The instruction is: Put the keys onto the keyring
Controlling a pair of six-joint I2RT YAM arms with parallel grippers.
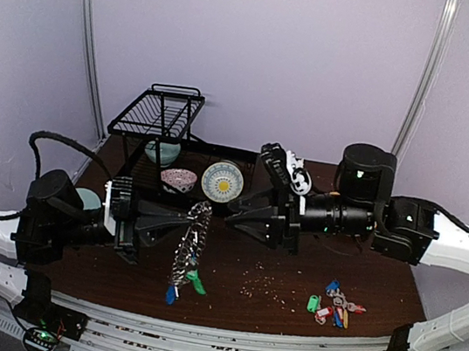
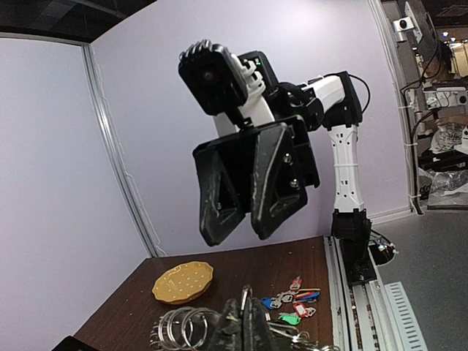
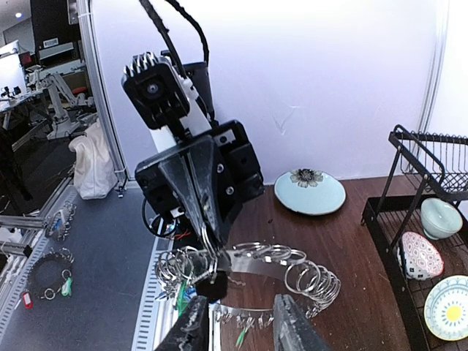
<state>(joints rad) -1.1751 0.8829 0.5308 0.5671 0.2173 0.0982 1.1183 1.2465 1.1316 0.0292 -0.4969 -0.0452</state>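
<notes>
My left gripper [image 1: 176, 222] is shut on the rim of the keyring [image 1: 191, 244] and holds it up on edge above the table. The keyring is a shiny flat ring hung with small silver rings [image 3: 314, 281], a blue tag [image 1: 171, 293] and a green tag [image 1: 197, 283]. My right gripper [image 1: 232, 218] faces it from the right, open, its fingers [image 3: 292, 327] still short of the ring. A small dark lump [image 3: 214, 284] shows behind the rim by the left fingertips [image 2: 248, 318]. I cannot tell whether it is one of the keys.
A loose bunch of keys with red, blue and green tags [image 1: 337, 306] lies at the front right. A black dish rack [image 1: 157, 113] with bowls and a patterned plate [image 1: 222, 182] stands at the back. A yellow dish [image 2: 183, 281] and a pale blue plate [image 3: 310, 191] lie on the table.
</notes>
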